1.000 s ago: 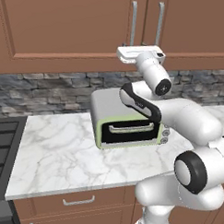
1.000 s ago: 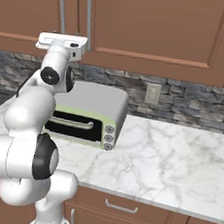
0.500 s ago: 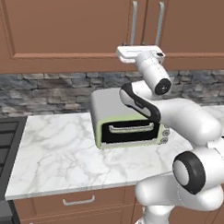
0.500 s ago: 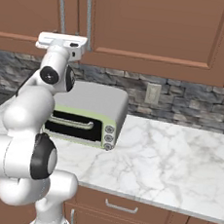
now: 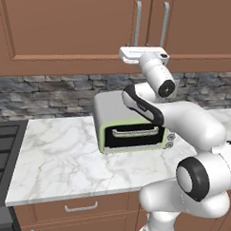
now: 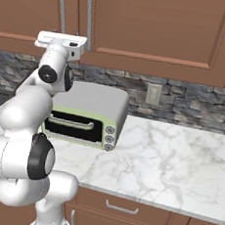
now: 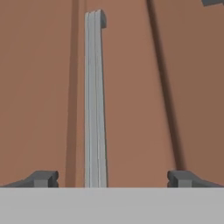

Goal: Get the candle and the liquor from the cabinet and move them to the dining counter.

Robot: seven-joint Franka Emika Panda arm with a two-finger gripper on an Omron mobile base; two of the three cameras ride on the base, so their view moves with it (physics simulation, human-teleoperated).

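From the left base view we are looking at a brown wooden cabinet (image 5: pixel 83 30) with flat panelled doors, shut, and two slim silver bar handles (image 5: pixel 137 21) standing upright side by side. Our white arm is reaching up so that the flat white hand is sitting just under those bars. Below, a boxy pale-green toaster oven (image 5: pixel 131 130) with a dark glass door is resting on the white, grey-veined marble bench (image 5: pixel 63 158), backed by rough grey stone tiles (image 5: pixel 47 93). A black stove (image 5: pixel 1 155) is showing at the left edge.

From the right base view we are seeing the same smooth cabinet (image 6: pixel 158 26) doors closed, the hand under the left-hand pair of bars (image 6: pixel 89 13), the rounded toaster oven (image 6: pixel 87 114) on the glossy bench (image 6: pixel 169 150), and a pale wall socket (image 6: pixel 152 93) in the stone.

In the hand view our pincer (image 7: pixel 113 178) is standing wide, its two dark blunt fingertips (image 7: pixel 43 178) far apart and holding nothing. One ridged silver handle (image 7: pixel 95 100) is running up between them, nearer the left tip, against plain matte brown wood.
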